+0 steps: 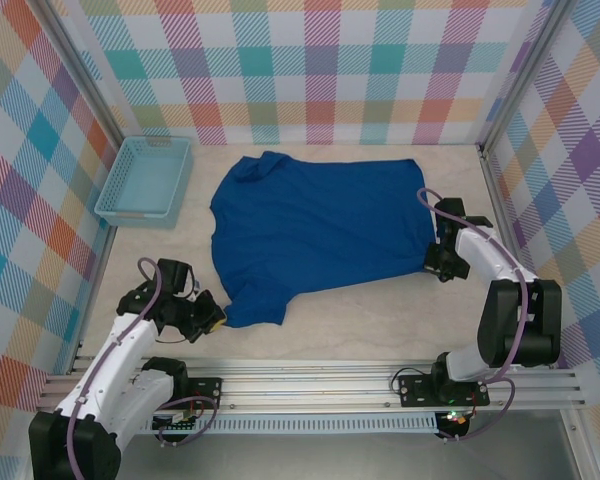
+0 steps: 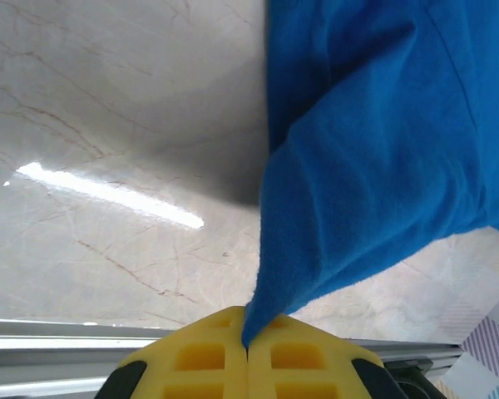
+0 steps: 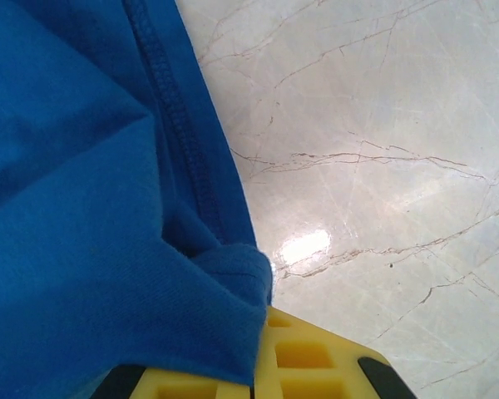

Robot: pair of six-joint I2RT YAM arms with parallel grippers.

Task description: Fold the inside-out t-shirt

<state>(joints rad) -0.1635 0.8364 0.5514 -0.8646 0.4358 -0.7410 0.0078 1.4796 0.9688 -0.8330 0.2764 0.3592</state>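
**Item 1, left pincer** (image 2: 248, 349): its yellow pads are pressing together and pinching a pointed corner of the inside-out t-shirt (image 2: 374, 166). In the left wrist view the cloth tip is running down into the seam between the pads. In the top view this pincer (image 1: 210, 318) is sitting at the near left corner of the garment, low over the desk (image 1: 360, 310).

**Item 2, right pincer** (image 3: 254, 378): its yellow pads are closing on a bunched fold of the same blue cloth. A stitched hem line is running up and away from the grip. In the top view it is gripping the near right corner of the garment.

**Item 3, inside-out t-shirt**, royal blue: it is lying spread across the middle of the desk, mostly flat. Its neck opening is pointing toward the far left and its hem is facing the right side.

**Item 4, desk**, pale marble pattern: it is carrying the shirt.

**Item 5, basket** (image 1: 145, 178), light blue mesh: it is standing at the far left corner of the desk, just beside the shirt and apart from it.
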